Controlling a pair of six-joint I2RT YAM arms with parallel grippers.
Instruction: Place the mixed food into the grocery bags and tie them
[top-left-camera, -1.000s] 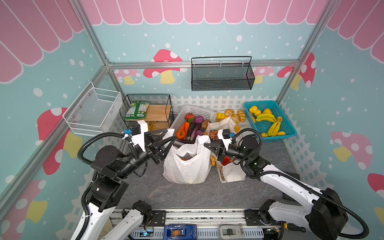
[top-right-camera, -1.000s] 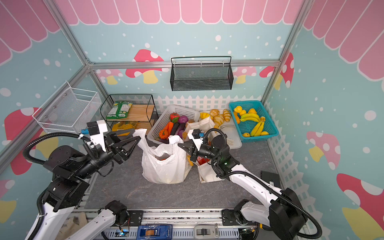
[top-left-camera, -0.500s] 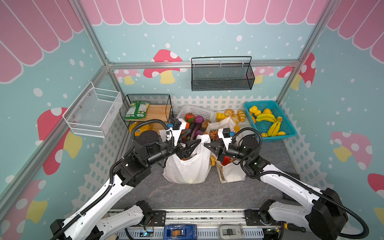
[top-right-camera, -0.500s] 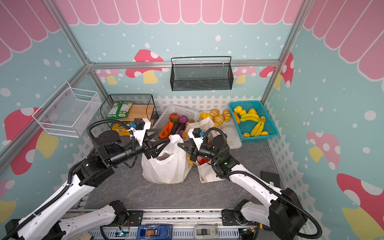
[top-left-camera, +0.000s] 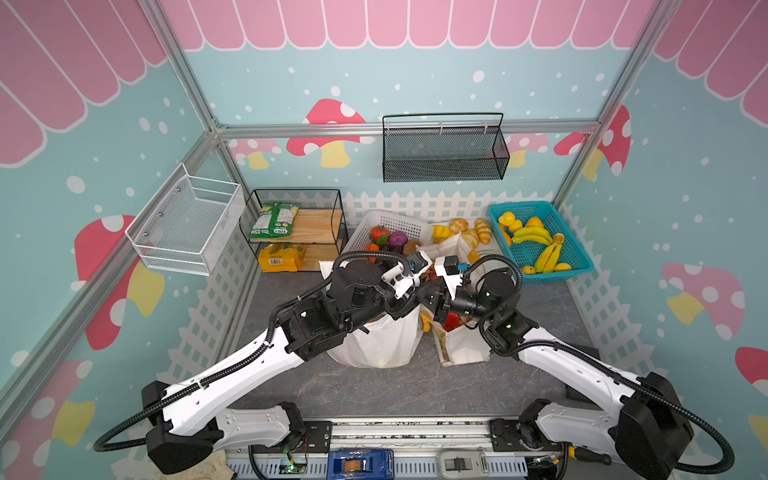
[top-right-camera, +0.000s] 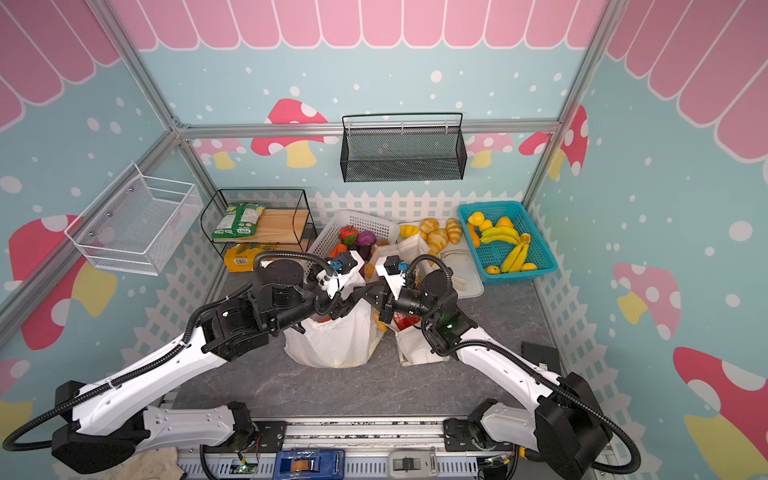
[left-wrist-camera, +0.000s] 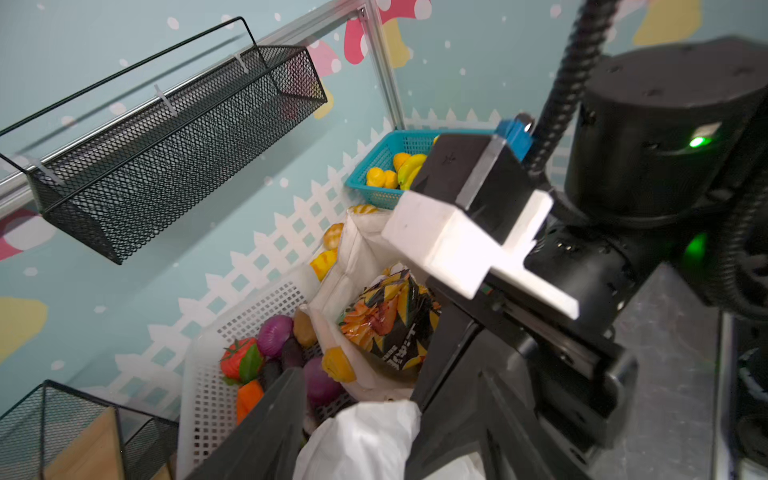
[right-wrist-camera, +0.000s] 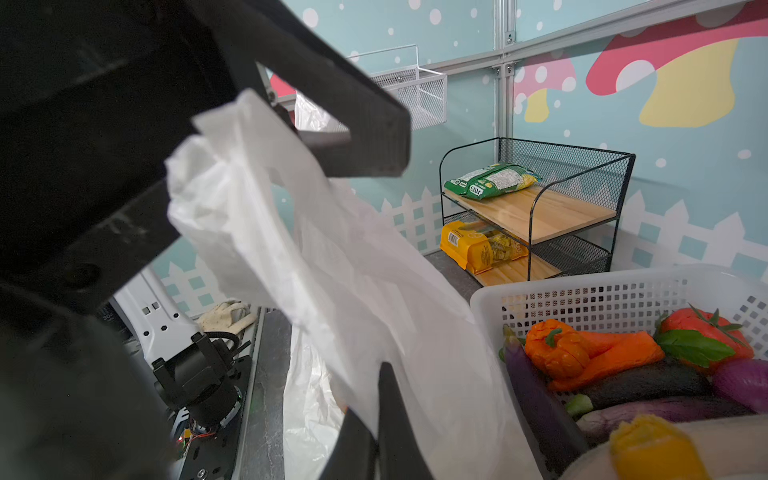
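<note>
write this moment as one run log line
left hand: open around handle of white plastic bag | right hand: shut on that bag | canvas bag: beside it, snack packet inside

The left arm (top-left-camera: 257, 361) and right arm (top-left-camera: 561, 365) crowd together over the white bag (top-left-camera: 374, 345), seemingly leaving no gap between them. The cloth tote (top-left-camera: 465, 353) stands just beside; a white basket (top-left-camera: 395, 221) blocks behind. The grey tabletop (top-left-camera: 415, 386) in front lies open.

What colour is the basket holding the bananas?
Teal. The basket shows best in a top view.
</note>
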